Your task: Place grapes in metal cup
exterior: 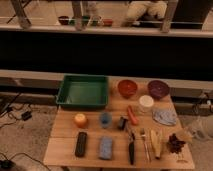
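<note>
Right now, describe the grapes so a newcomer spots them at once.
On the wooden table, go to the front right corner. The grapes are the dark, lumpy reddish-purple cluster there, unlike the pale yellow item left of them; the gripper hangs just beyond the table edge to their right.

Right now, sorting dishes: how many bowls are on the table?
2: an orange bowl and a purple bowl, side by side behind the white container. The tool is in view.

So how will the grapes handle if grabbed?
Grapes: a lumpy bunch, so probably soft and uneven to grip; round berries may roll if detached. Near the table edge, a push could drop them. The hand hangs right of them.
</note>
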You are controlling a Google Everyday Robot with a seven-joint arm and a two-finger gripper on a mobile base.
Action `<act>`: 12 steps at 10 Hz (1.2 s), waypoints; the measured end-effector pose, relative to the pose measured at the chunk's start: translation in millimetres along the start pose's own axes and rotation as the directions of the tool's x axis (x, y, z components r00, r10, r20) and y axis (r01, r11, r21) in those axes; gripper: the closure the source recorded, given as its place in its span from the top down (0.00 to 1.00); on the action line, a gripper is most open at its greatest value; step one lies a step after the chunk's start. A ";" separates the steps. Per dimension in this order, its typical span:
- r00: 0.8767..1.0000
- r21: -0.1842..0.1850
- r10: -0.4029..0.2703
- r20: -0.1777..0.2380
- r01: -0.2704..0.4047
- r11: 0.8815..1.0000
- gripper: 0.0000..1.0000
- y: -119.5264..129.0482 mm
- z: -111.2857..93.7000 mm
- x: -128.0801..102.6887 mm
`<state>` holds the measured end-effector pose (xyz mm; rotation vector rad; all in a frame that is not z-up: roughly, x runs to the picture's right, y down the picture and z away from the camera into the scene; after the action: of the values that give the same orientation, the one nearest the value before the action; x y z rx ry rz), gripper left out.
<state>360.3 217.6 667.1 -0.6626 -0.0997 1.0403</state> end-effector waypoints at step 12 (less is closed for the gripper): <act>0.999 -0.023 -0.009 -0.031 0.008 1.000 0.27 -3.4 11.8 7.0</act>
<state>362.0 227.6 676.8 -0.6980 -0.0870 1.0212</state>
